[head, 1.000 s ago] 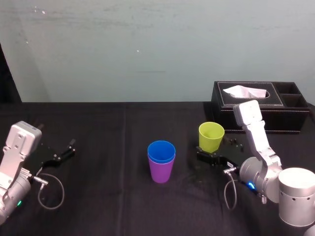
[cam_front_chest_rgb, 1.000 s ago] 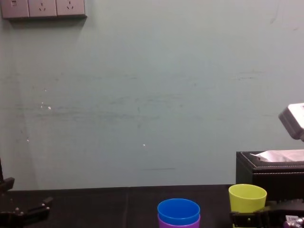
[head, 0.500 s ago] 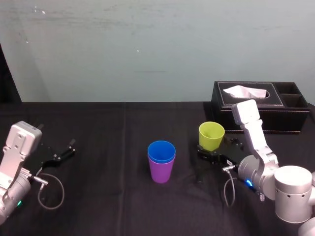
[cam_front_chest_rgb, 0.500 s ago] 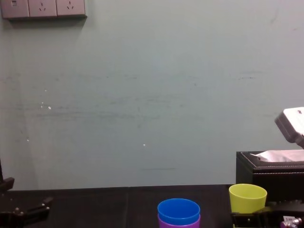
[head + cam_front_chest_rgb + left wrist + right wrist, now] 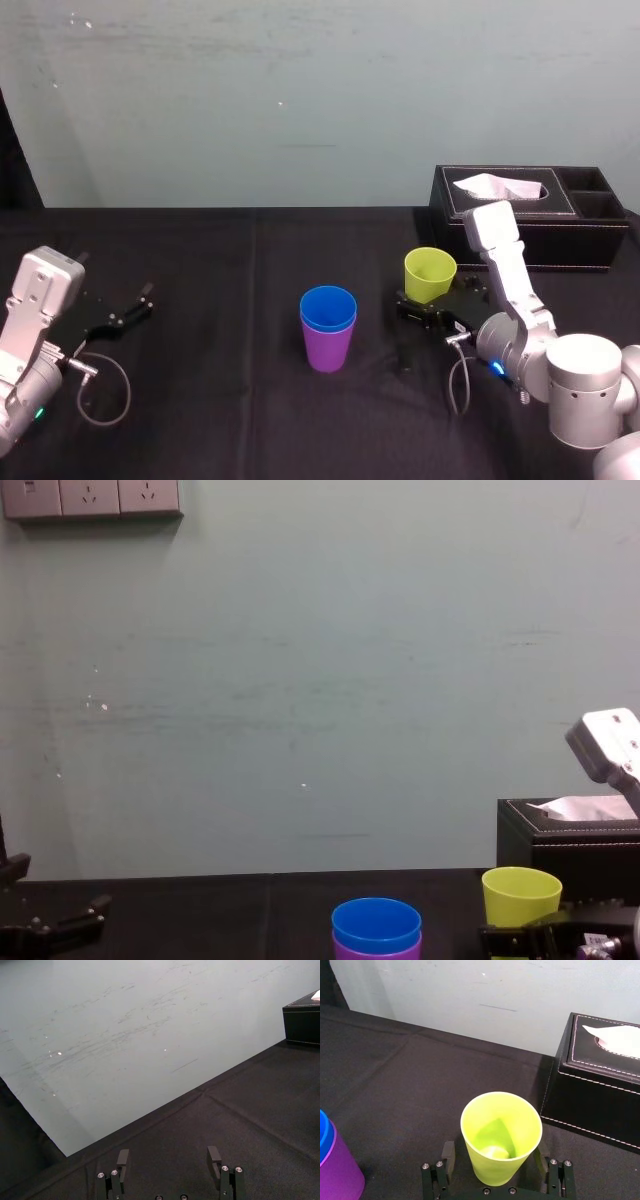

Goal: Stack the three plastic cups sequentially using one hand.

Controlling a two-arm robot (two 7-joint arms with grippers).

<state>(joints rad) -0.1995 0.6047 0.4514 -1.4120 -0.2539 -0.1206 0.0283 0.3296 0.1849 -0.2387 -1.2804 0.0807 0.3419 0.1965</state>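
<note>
1. Standing at the middle of the black-clothed table (image 5: 200,380) was a stack of two: the blue cup (image 5: 328,303) sat nested in the purple cup (image 5: 328,350), with only its rim band showing above.
2. The third tumbler, the yellow-green cup (image 5: 500,1135), stood upright and alone to the right of that stack, well apart from it and in front of the one black tissue box (image 5: 520,215).
3. The right gripper (image 5: 494,1154) lay low over the cloth with its two fingers spread wide, one on each side of the yellow-green cup's lower half. They were just beside its wall, and contact could not be told.
4. The left gripper (image 5: 168,1157) sat parked at the table's left side, its two fingers held wide with only bare cloth between them.
5. Three wall sockets (image 5: 90,497) ran in a row high on the wall in the chest view.
</note>
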